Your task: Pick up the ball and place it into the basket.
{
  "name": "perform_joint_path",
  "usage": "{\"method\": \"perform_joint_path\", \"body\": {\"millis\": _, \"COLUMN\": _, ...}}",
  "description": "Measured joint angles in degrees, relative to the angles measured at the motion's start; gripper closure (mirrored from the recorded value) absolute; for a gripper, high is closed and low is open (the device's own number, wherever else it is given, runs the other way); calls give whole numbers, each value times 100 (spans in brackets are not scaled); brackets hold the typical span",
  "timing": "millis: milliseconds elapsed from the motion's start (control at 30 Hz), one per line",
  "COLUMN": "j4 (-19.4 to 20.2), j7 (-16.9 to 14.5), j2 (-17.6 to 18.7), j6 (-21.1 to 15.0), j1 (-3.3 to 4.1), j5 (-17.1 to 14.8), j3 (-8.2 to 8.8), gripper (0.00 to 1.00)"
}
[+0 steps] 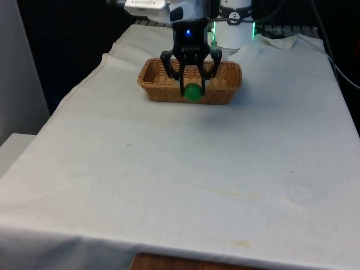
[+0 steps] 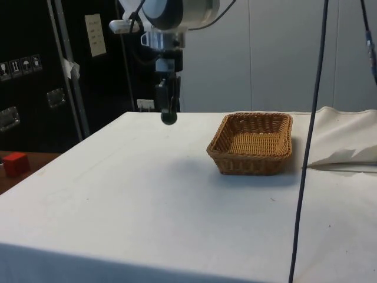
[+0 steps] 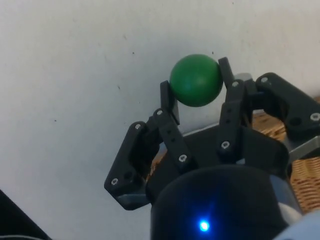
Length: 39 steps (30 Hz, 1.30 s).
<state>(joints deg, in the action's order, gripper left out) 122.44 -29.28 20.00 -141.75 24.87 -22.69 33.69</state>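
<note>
A small green ball (image 1: 193,93) is held between the black fingers of my gripper (image 1: 193,89), which is shut on it. The ball (image 2: 169,118) hangs well above the white cloth, with the gripper (image 2: 169,113) pointing straight down. The woven wicker basket (image 1: 225,95) stands on the table just behind the ball in the front view, and nothing lies inside it. From the side, the basket (image 2: 253,160) sits apart from the ball, closer to the robot's base. In the wrist view the ball (image 3: 196,80) sits between the fingertips (image 3: 168,97), over bare cloth, and the basket's rim (image 3: 306,175) shows beside the gripper.
A dark cable (image 2: 309,147) hangs down in front of the side view. The cloth is bunched into folds (image 2: 347,147) beyond the basket. A red block (image 2: 15,164) lies on a brown surface off the table.
</note>
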Motion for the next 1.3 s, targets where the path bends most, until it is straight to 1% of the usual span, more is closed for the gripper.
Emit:
{"method": "perform_joint_path", "body": {"millis": 133, "j4": 74, "j7": 23, "j2": -126, "j6": 23, "j1": 0, "j5": 52, "j3": 34, "gripper": 99}}
{"method": "perform_joint_path", "body": {"millis": 233, "j4": 166, "j7": 29, "j2": -304, "j6": 69, "j1": 0, "j5": 115, "j3": 92, "gripper": 99}}
{"method": "perform_joint_path", "body": {"millis": 400, "j4": 344, "j7": 86, "j2": -607, "j6": 126, "j1": 0, "j5": 304, "j3": 178, "gripper": 99}}
{"method": "perform_joint_path", "body": {"millis": 467, "j4": 378, "j7": 92, "j2": -653, "j6": 126, "j1": 0, "j5": 327, "j3": 189, "gripper": 99}}
{"method": "perform_joint_path", "body": {"millis": 667, "j4": 590, "j7": 115, "j2": -928, "j6": 126, "j1": 0, "j5": 539, "j3": 286, "gripper": 99}}
{"method": "perform_joint_path", "body": {"millis": 733, "j4": 722, "j7": 120, "j2": -1077, "j6": 120, "j1": 0, "j5": 676, "j3": 332, "gripper": 99}}
{"method": "perform_joint_path", "body": {"millis": 767, "j4": 722, "j7": 120, "j2": -1077, "j6": 120, "j1": 0, "j5": 676, "j3": 332, "gripper": 99}}
{"method": "perform_joint_path", "body": {"millis": 933, "j4": 940, "j7": 206, "j2": -1312, "j6": 86, "j1": 0, "j5": 934, "j3": 390, "gripper": 99}}
{"method": "perform_joint_path", "body": {"millis": 967, "j4": 940, "j7": 206, "j2": -1312, "j6": 86, "j1": 0, "j5": 934, "j3": 390, "gripper": 99}}
{"method": "perform_joint_path", "body": {"millis": 1033, "j4": 1066, "j7": 246, "j2": -1438, "j6": 63, "j1": 0, "j5": 1094, "j3": 435, "gripper": 99}}
{"method": "perform_joint_path", "body": {"millis": 1067, "j4": 1066, "j7": 246, "j2": -1438, "j6": 63, "j1": 0, "j5": 1094, "j3": 435, "gripper": 99}}
{"method": "perform_joint_path", "body": {"millis": 1167, "j4": 1180, "j7": 281, "j2": -1570, "j6": 52, "j1": -6, "j5": 1238, "j3": 481, "gripper": 99}}
{"method": "perform_joint_path", "body": {"millis": 1300, "j4": 1387, "j7": 367, "j2": -1770, "j6": 17, "j1": -6, "j5": 1513, "j3": 556, "gripper": 99}}
